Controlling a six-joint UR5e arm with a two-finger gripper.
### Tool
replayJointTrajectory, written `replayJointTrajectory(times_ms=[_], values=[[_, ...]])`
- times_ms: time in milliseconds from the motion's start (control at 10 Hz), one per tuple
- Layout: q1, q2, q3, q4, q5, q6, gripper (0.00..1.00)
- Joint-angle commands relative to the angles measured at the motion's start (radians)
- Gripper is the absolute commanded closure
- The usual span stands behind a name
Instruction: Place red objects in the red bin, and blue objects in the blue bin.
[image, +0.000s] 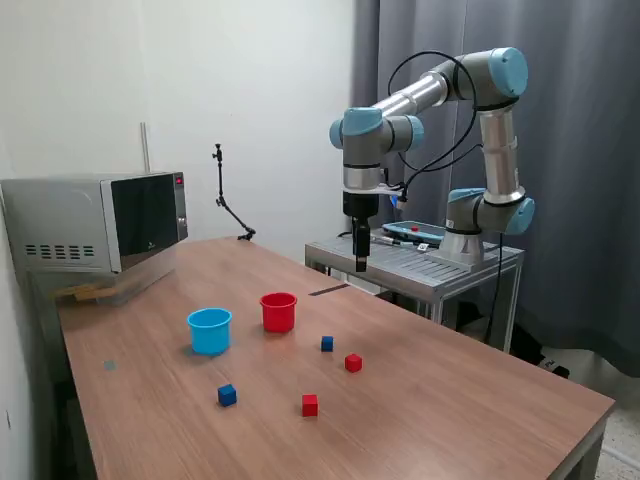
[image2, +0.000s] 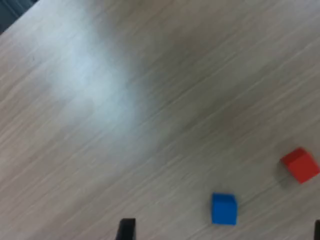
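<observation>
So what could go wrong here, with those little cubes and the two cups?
Possibly these:
1. The blue cup and red cup stand close together, so a cube might drop into the wrong one.
2. A blue cube and a red cube lie near each other; the gripper, high above the table, might nudge one while grabbing the other.

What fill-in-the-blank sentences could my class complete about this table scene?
1. The red cup stands beside the ___ cup.
2. The number of small cubes lying on the table is ___.
3. Inside, both cups hold ___ cubes.
4. The hand hangs ___ the table, holding nothing.

Missing words: blue; four; no; above
</observation>
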Motion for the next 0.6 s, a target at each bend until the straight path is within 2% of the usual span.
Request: replayJointTrajectory(times_ms=[0,300,500], values=[[-0.006,0.019,0.023,-0.074,-0.049,0.014,0.0],[0.009,0.087,0.042,-0.152,-0.041,0.012,0.0],[0.048,0.151,0.026,-0.174,-0.041,0.0,0.0]])
